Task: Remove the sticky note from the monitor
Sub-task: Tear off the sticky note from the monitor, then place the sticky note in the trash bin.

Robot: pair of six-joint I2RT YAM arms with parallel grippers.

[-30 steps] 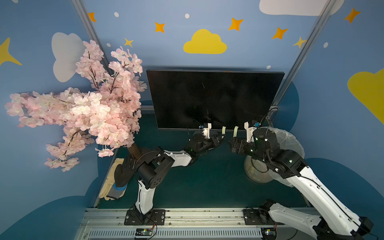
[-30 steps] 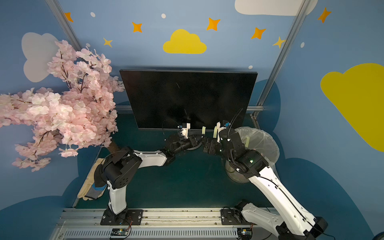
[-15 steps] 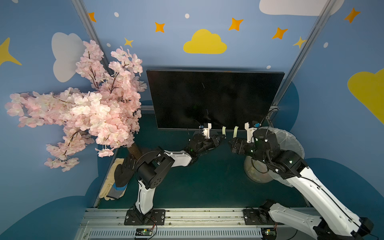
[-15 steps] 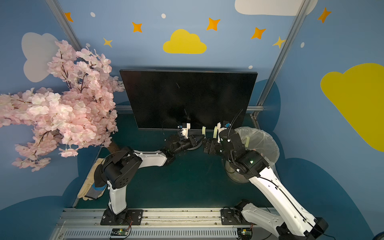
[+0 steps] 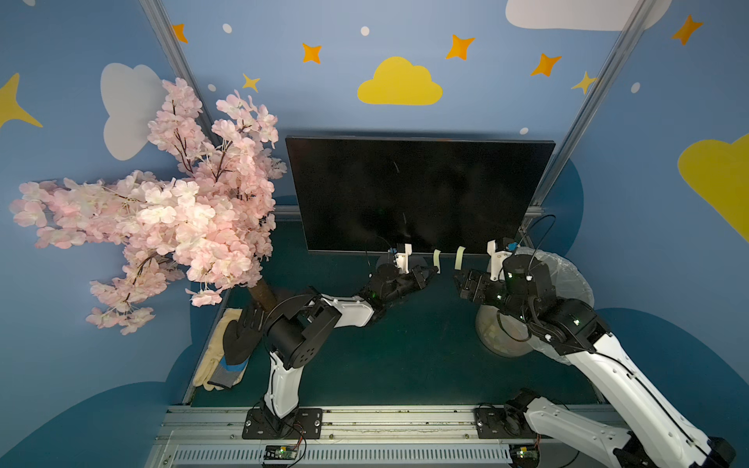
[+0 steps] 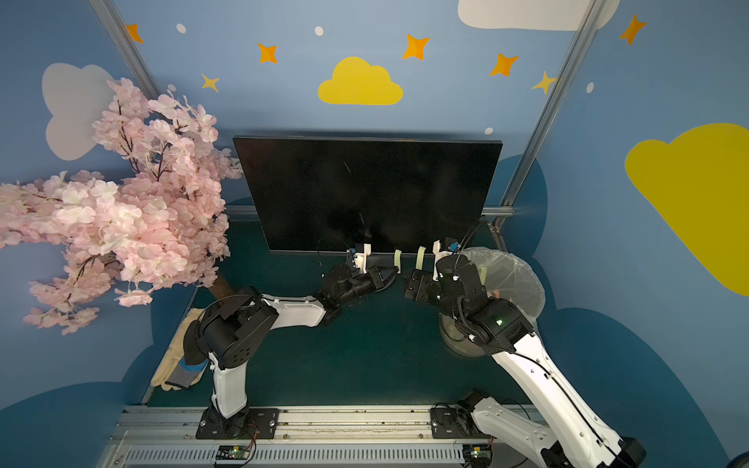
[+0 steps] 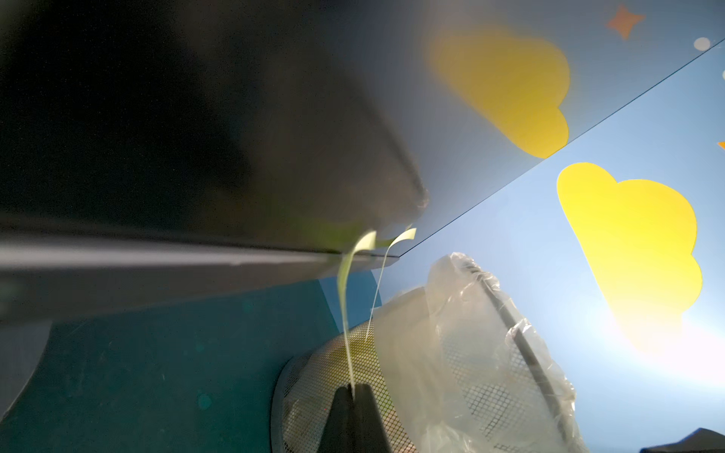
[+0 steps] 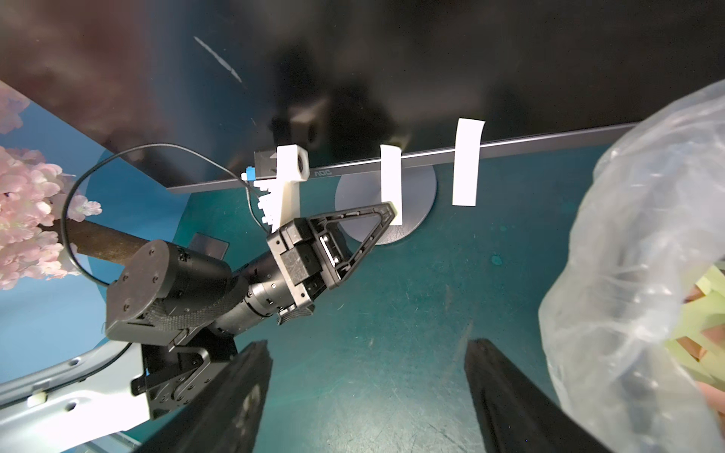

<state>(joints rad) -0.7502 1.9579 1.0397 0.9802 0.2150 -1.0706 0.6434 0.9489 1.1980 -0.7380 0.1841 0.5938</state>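
Left tool (image 8: 390, 208), newly clenched on the tip of the nearer sticky note (image 8: 390, 172) hanging from the monitor (image 5: 417, 190), may slip off under pull; right tool (image 8: 368, 345) gapes empty.

**Items in view**
1. Artificial blossom tree (image 5: 162, 210), pink flowers, brown trunk (image 5: 263, 289): well apart from the left gripper (image 5: 430, 270), on its outer side.
2. Gloves (image 5: 227, 352), one cream and one black, overlapping: at the trunk's foot, well apart from the left gripper.
3. Wire-mesh wastebasket (image 5: 496, 338) with clear plastic liner (image 5: 567, 279): just beside the right gripper (image 5: 462, 283), on its outer side. Pale green paper scraps (image 8: 706, 298) inside.
4. Dark green table surface (image 5: 405, 356): beneath both grippers.
5. Blue walls (image 5: 648, 202) with yellow clouds and orange stars: beyond both grippers.
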